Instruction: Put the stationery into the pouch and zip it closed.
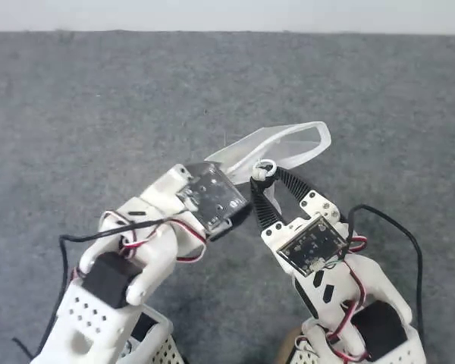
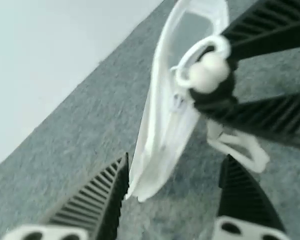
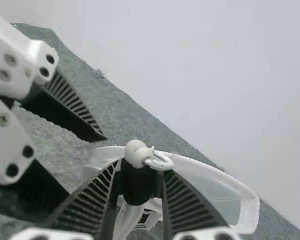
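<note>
A clear pouch (image 1: pixel 288 144) with a white zip edge is held tilted off the grey table, also seen as the pouch (image 2: pixel 162 135) and the pouch (image 3: pixel 215 187). My right gripper (image 1: pixel 264 177) is shut on the zipper pull (image 1: pixel 265 168), a white bead with a ring, at the pouch's near end. The right gripper (image 3: pixel 137 182) pinches the pull below the bead (image 3: pixel 136 150). My left gripper (image 2: pixel 176 165) is open, with the pouch's lower end hanging between its black fingers (image 2: pixel 112 192), apparently untouched. I cannot make out what lies inside the pouch.
The grey carpet-like table (image 1: pixel 98 106) stretches around both arms, ending at a pale wall (image 1: pixel 227 14) at the back. The two grippers stand close together near the middle. Cables (image 1: pixel 394 227) run beside the right arm.
</note>
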